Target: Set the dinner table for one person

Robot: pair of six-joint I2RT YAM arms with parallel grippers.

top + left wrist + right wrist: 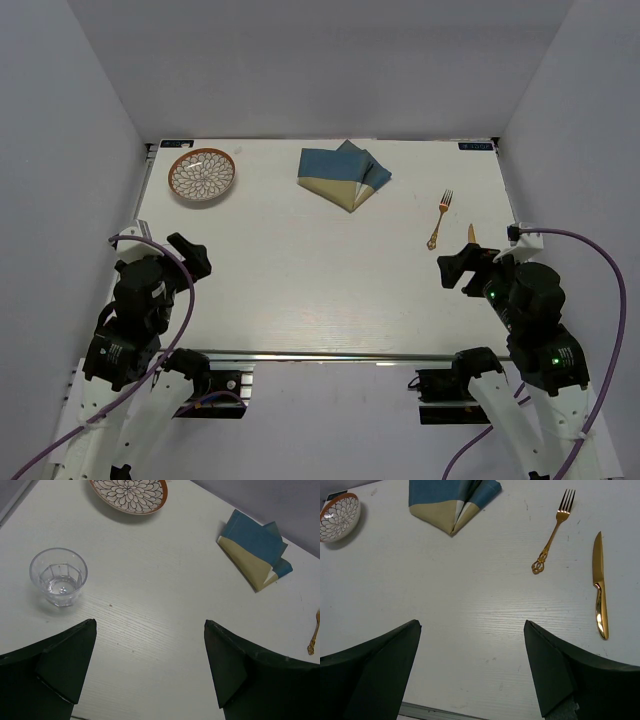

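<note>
The white dinner table (320,290) fills the top view. A flower-patterned plate (201,175) sits at its far left and also shows in the left wrist view (131,494). A folded blue-and-tan cloth (343,176) lies at the far middle. A gold fork (440,219) and a gold knife (471,234) lie at the right, both clear in the right wrist view: fork (553,533), knife (598,587). A clear glass (58,576) stands upright ahead and left of my left gripper (150,623), which is open and empty. My right gripper (472,624) is open and empty, near the knife.
Grey walls close in the table on the left, back and right. A metal rail (340,355) runs along the near edge between the arm bases. Purple cables (600,290) loop beside both arms. The glass does not show in the top view.
</note>
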